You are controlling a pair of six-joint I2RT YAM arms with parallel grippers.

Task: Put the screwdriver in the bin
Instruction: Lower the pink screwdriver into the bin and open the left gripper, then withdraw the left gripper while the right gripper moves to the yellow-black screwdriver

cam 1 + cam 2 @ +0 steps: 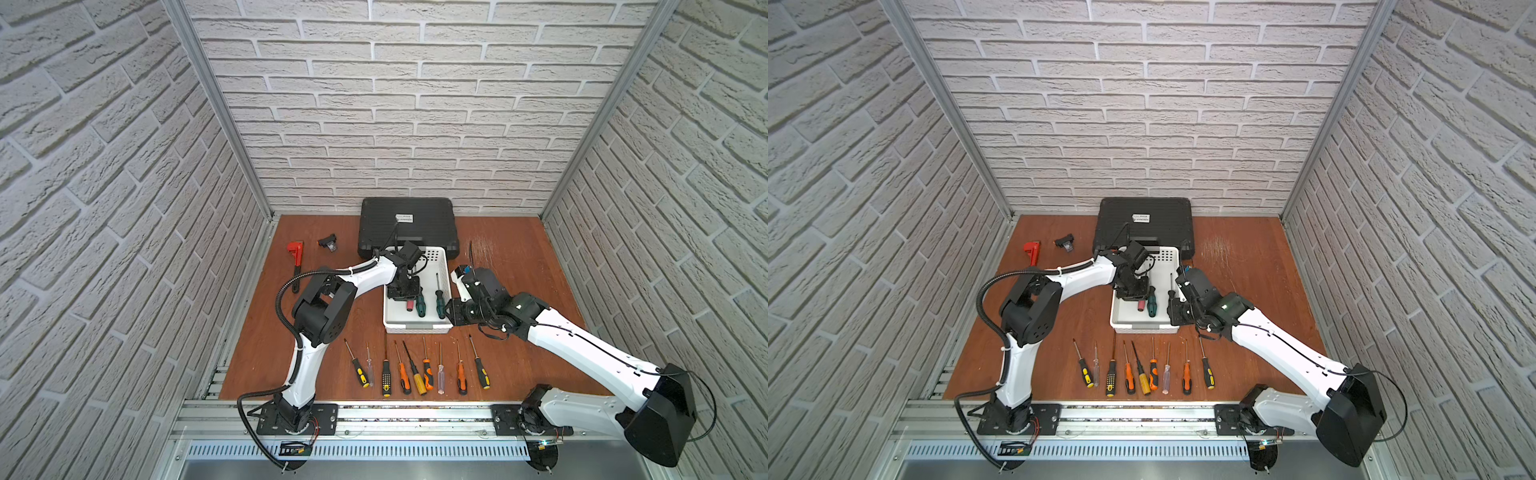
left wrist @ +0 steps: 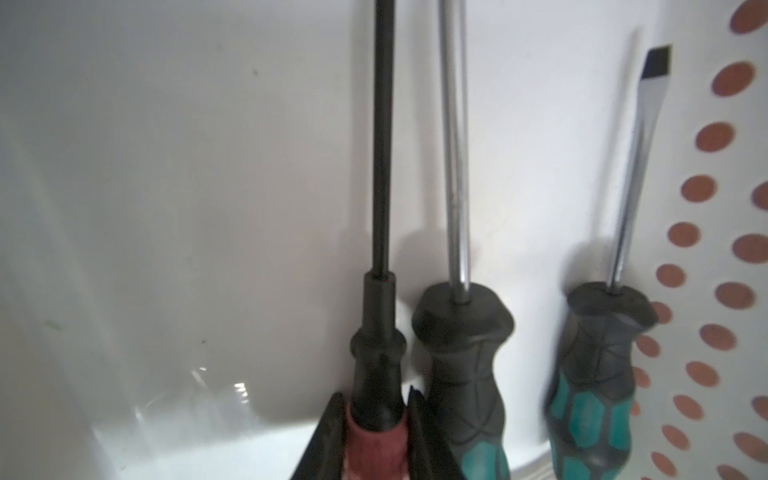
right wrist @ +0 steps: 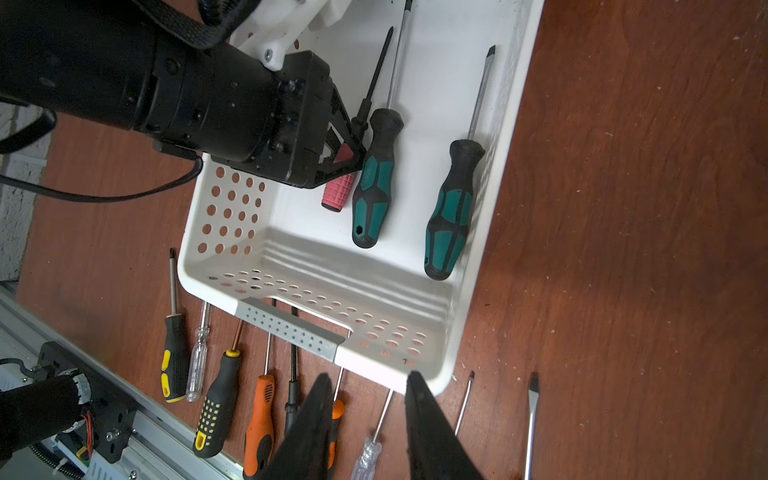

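On the bench [image 1: 519, 257], right behind the bin [image 1: 417, 328]: black ribbed tool case [image 1: 409, 226], white label too small to read. Inside the bin, side by side: red-handled screwdriver [image 3: 338, 193] and two teal-handled screwdrivers [image 3: 374, 187]. Clamped on the red handle: left end effector [image 2: 374, 392]. Beside the bin's near right corner: right end effector [image 3: 368, 375], spread apart, empty. In front of the bin: row of screwdrivers [image 1: 415, 370].

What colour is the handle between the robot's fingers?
Pinkish red handle, seen best in the right wrist view.
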